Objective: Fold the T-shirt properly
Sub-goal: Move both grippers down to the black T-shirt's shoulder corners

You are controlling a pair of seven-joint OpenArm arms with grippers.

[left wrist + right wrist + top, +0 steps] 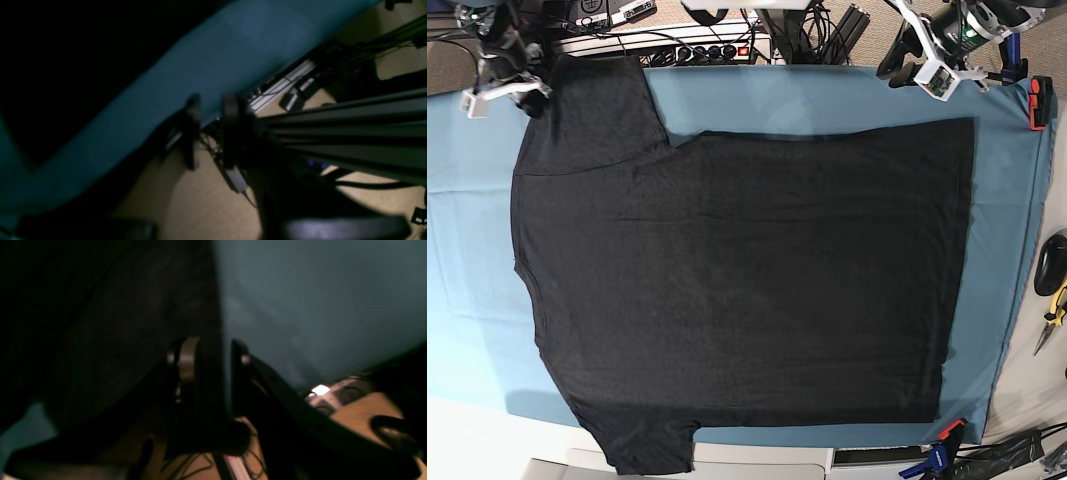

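Note:
The black T-shirt [737, 270] lies spread flat, plain side up, on the teal table cloth [467, 250]. One sleeve [597, 105] points to the far left, the other [647, 445] hangs over the near edge. My right gripper [527, 85] sits at the far-left sleeve's outer edge. In the right wrist view this gripper [213, 360] is open, and the sleeve's edge [133, 323] runs down between the fingers. My left gripper [907, 65] is open and empty above the far table edge, just beyond the shirt's hem corner [962, 130]. In the left wrist view it [211, 130] hangs over the cloth's edge.
An orange clamp [1037, 100] grips the cloth at the far right, another clamp [942, 440] at the near right. A dark mouse [1049, 265] and pliers [1052, 315] lie right of the cloth. A power strip [697, 45] and cables run behind the table. Black frame rails [350, 133] stand beside the left gripper.

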